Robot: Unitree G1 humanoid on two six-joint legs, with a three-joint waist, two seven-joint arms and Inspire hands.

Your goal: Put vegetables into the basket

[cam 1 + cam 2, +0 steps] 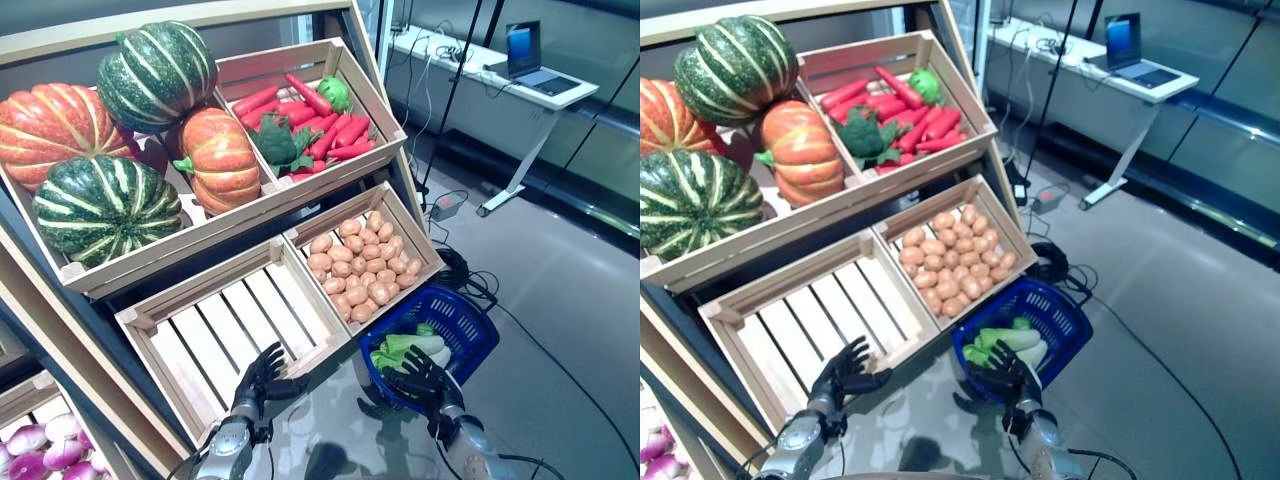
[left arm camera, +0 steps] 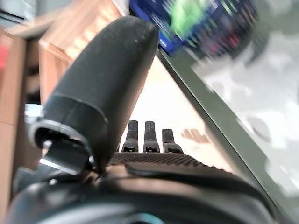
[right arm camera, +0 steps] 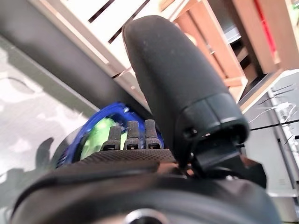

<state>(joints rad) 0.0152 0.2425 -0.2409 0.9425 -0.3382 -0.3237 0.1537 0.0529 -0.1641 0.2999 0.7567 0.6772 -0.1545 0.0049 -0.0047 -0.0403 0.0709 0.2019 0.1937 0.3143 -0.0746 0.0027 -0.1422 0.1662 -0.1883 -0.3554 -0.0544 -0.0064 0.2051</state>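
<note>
- Vegetables (image 1: 408, 348), pale green and white, lie inside the blue basket (image 1: 460, 318) on the floor, right of the wooden stand.
- Right robot hand (image 1: 425, 384) hovers at the basket's near rim, fingers loosely spread, grasping nothing.
- Left robot hand (image 1: 258, 380) hangs released by the slatted crate (image 1: 228, 332).
- Potatoes (image 1: 357, 265) fill the neighbouring crate; pumpkins (image 1: 105, 130) sit farther back.

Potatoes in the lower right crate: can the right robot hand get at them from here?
Probably yes: the potatoes lie uncovered, the right robot hand is open over the blue basket just below.
</note>
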